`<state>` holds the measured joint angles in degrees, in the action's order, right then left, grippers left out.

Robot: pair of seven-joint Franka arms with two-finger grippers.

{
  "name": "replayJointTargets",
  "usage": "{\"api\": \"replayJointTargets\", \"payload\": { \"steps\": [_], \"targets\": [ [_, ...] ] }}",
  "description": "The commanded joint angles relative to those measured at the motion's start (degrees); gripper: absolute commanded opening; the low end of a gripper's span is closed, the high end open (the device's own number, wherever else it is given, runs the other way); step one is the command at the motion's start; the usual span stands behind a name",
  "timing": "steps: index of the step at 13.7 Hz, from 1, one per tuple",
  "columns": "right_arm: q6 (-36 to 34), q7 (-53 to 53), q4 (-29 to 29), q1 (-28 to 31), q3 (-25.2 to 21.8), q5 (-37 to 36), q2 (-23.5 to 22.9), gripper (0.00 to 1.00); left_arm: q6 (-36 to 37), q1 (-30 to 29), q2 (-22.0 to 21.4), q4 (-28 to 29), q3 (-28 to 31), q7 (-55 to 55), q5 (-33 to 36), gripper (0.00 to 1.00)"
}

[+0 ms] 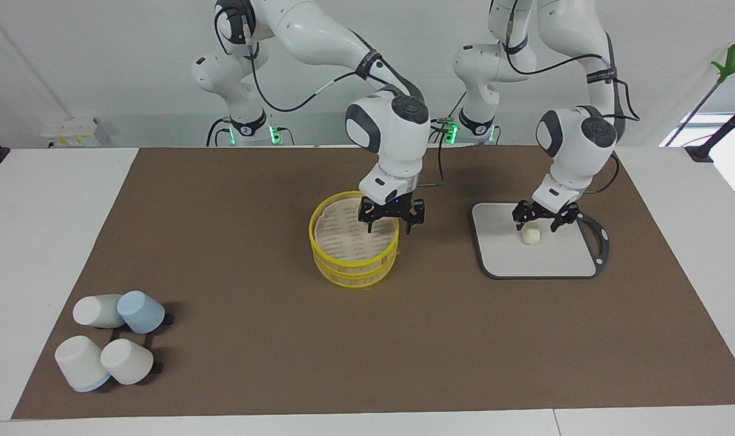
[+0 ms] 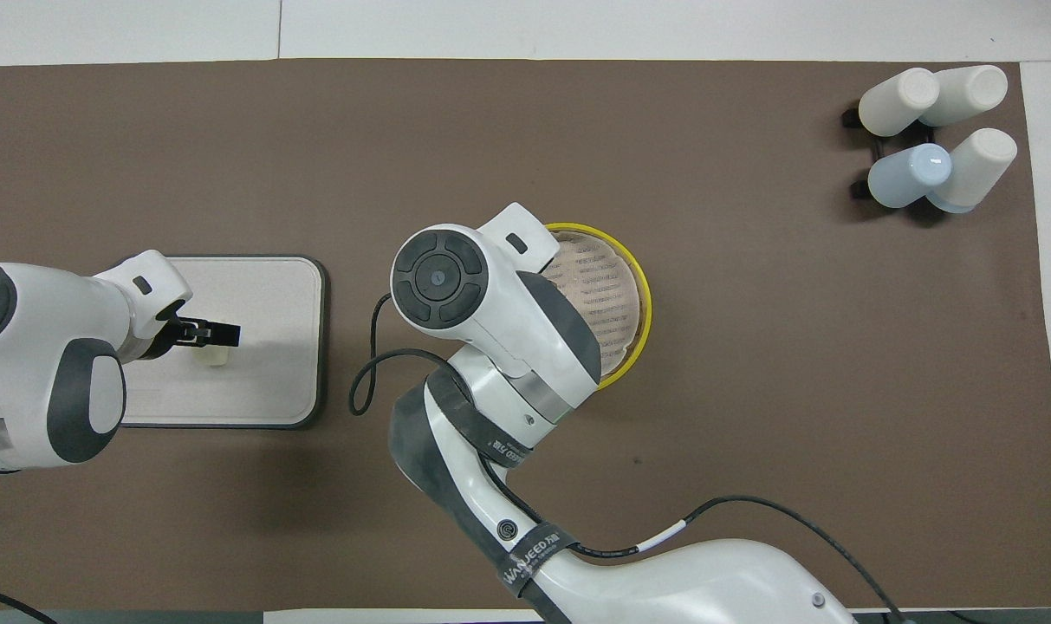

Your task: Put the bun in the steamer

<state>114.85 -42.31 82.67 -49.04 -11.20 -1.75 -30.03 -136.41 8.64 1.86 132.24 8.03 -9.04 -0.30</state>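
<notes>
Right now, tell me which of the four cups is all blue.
The blue cup, lying on its side beside a white cup, nearer the robots than the other two, which are white.

The steamer [image 1: 354, 239] is set near the middle of the mat [image 1: 270, 363]. Toward the left arm's end of the table, well apart from it, the board [image 1: 561, 260] is laid, and the bun [image 1: 530, 236] is found on it. The left gripper [image 1: 537, 219] is positioned open just over the bun. The right gripper [image 1: 391, 219] is held open over the steamer's rim on the side toward the board. The cups [image 1: 109, 345] are grouped at the right arm's end, farther from the robots than the steamer.
</notes>
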Motion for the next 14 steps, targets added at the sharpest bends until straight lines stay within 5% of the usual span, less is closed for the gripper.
{"api": "replayJointTargets", "payload": {
  "steps": [1, 4, 7, 9, 12, 14],
  "targets": [
    [1.3, -0.1, 2.8, -1.4, -0.3, 0.2, 1.8, 0.78, -3.3, 0.1, 0.5, 1.2, 0.3, -1.2, 0.1, 1.0],
    [1.7, -0.2, 2.7, -1.4, -0.3, 0.5, 1.7, 0.52, -4.8, 0.3, 1.0, 2.0, 0.2, -1.1, 0.0, 0.97],
    [1.5, -0.2, 2.7, -1.2, -0.1, 1.8, 1.7, 0.03, -5.1, 0.4, 1.5, 2.1, 0.2, -1.2, 0.0, 0.96],
    [1.8, -0.3, 2.5, -1.0, -0.1, 3.1, 1.7, 0.0, -5.2, 0.4, 1.4, 2.8, 0.2, -1.1, 0.0, 0.93],
    [0.6, -0.1, 1.5, -0.9, -0.2, 3.1, 1.7, 0.0, -5.4, 0.4, 1.4, 2.9, 0.2, -0.9, 0.0, 0.48],
    [-2.4, 0.3, -1.0, -0.2, -0.4, 2.9, 1.8, 0.0, -5.5, 0.4, 1.5, 2.9, 0.2, -0.7, 0.0, 0.3]
  ]
}}
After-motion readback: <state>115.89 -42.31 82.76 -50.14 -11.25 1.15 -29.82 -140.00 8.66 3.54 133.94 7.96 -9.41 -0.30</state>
